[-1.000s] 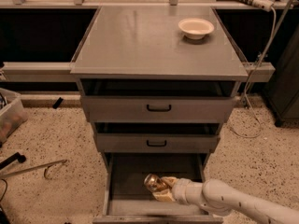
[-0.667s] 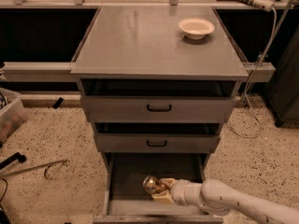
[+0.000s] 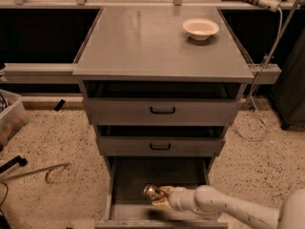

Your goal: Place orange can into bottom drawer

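The tool sits inside the open bottom drawer, reaching in from the lower right on the white arm. It is clamped on the can, which lies tilted with its shiny end facing up and left, over the front half of the drawer floor. Whether the can touches that floor cannot be told. The two upper drawers stand slightly pulled out. A cream bowl rests on the table, near its back right corner.
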